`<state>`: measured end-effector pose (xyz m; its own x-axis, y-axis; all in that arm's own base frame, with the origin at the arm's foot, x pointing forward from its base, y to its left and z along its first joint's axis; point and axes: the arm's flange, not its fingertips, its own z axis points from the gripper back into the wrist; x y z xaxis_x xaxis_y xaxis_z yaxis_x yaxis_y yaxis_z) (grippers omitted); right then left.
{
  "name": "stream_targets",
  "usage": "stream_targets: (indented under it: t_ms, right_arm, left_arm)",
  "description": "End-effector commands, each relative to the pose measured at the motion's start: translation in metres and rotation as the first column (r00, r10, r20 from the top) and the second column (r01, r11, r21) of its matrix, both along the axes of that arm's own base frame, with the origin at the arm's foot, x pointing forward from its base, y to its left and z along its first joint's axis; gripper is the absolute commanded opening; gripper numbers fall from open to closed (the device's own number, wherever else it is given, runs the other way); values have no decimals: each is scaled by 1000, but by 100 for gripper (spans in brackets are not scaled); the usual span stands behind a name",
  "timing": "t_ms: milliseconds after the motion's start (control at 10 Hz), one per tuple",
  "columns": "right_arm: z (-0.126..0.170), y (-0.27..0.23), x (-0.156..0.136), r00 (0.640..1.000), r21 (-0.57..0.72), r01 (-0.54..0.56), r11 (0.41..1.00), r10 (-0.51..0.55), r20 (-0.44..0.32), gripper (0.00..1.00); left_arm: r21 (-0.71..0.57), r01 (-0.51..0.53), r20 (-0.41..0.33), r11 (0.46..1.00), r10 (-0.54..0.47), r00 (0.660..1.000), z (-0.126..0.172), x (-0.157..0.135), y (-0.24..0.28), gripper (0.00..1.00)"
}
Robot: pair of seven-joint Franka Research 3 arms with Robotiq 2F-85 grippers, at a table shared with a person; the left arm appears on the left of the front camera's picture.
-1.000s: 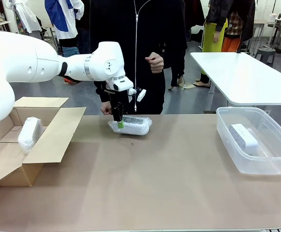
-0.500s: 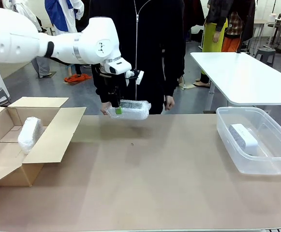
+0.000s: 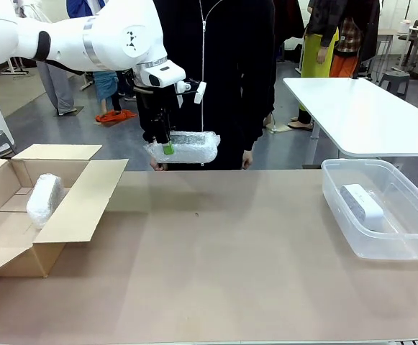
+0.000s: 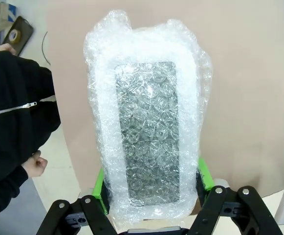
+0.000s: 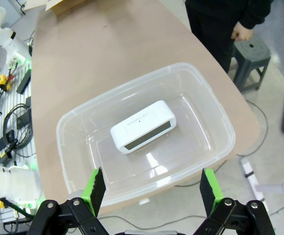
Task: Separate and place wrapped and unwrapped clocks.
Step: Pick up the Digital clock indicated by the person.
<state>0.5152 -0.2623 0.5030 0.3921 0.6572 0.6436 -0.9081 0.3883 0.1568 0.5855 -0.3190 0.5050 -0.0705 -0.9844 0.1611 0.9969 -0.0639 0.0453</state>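
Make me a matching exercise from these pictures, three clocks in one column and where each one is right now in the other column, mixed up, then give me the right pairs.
Things:
1. Wrapped clock with the dark face
2. Second wrapped clock
3. Bare white clock

Places:
A. Lying in the clear plastic bin
B. Lying in the open cardboard box
C. Held above the table in the left gripper

Pairs: 1-C, 2-B, 3-A
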Motion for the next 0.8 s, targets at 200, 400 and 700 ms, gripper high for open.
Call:
stream_targets:
  t_ms: [200, 400, 700]
  right_arm:
    - [-2, 1, -1, 1000, 0, -9, 1000, 9, 3, 100]
    - [-2, 1, -1, 1000, 0, -9, 1000, 9, 3, 100]
    - [-2, 1, -1, 1000, 0, -9, 1000, 9, 3, 100]
  left_arm:
    - [0, -4, -4, 1000, 4, 1000, -1, 0, 2, 41]
    - [0, -4, -4, 1000, 4, 1000, -1, 0, 2, 41]
    - [0, -4, -4, 1000, 4, 1000, -1, 0, 2, 41]
